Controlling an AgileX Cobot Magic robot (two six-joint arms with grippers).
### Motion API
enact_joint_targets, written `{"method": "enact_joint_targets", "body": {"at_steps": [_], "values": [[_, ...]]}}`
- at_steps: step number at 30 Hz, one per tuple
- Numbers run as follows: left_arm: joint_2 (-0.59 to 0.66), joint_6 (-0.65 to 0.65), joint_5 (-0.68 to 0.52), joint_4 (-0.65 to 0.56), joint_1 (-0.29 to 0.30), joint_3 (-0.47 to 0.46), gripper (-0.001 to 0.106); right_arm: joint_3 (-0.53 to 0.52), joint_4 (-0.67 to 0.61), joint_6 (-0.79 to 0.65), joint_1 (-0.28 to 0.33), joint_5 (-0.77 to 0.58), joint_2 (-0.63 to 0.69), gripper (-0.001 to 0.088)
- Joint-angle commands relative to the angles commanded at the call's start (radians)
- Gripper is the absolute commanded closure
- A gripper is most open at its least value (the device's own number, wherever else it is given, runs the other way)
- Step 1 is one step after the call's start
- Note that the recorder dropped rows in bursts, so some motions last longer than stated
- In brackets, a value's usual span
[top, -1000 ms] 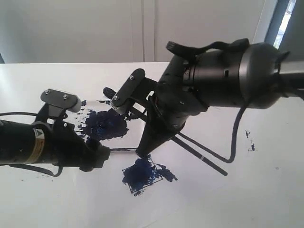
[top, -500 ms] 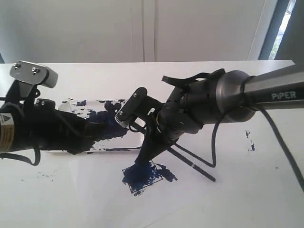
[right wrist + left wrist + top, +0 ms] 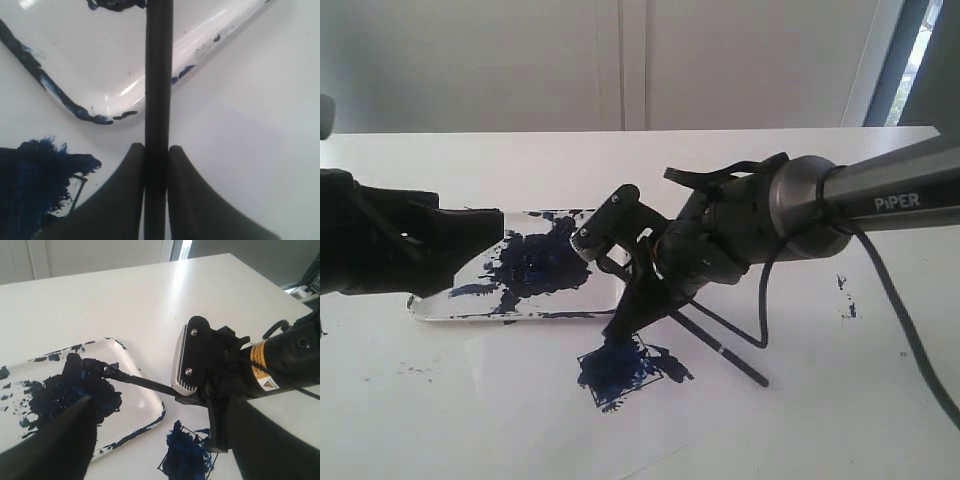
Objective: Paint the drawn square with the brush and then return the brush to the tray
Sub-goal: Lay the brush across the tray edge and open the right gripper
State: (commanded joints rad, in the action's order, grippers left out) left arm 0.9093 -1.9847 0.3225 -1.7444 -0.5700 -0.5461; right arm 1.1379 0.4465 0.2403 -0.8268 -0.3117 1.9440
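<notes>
The brush (image 3: 721,351) is a thin black stick, and my right gripper (image 3: 622,322) is shut on it just above the drawn square (image 3: 620,366), whose inside is smeared dark blue. In the right wrist view the brush shaft (image 3: 158,75) runs out between the shut fingers of the right gripper (image 3: 157,148) over the tray (image 3: 90,55). From the left wrist, the brush (image 3: 140,383) ends with its tip in the tray's dark paint (image 3: 75,371). My left gripper (image 3: 160,440) is open and empty, held over the left end of the tray (image 3: 428,308).
Small blue paint specks mark the white table at the right (image 3: 846,296) and front left (image 3: 410,372). The right arm's black cable (image 3: 775,300) loops down beside the brush. A pale wall stands behind the table's far edge.
The left arm has swung up and back to the left, off the tray's front edge. The right gripper, still shut on the brush, has lowered, with the brush's free end dropping toward the table.
</notes>
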Motion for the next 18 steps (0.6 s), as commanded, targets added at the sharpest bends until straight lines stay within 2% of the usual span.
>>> {"method": "enact_joint_targets", "body": {"at_steps": [5, 10, 18], "values": [[-0.002, -0.009, 0.0, 0.0, 0.0, 0.0, 0.03, 0.002, 0.0, 0.001, 0.0, 0.007, 0.0, 0.0643], [-0.002, -0.009, -0.01, 0.0, 0.0, 0.017, 0.03, 0.002, 0.0, 0.001, 0.0, 0.017, -0.035, 0.038], [-0.01, -0.042, -0.111, 0.0, 0.0, 0.07, 0.03, 0.0, -0.013, 0.003, -0.015, -0.009, -0.23, 0.0387]]}}
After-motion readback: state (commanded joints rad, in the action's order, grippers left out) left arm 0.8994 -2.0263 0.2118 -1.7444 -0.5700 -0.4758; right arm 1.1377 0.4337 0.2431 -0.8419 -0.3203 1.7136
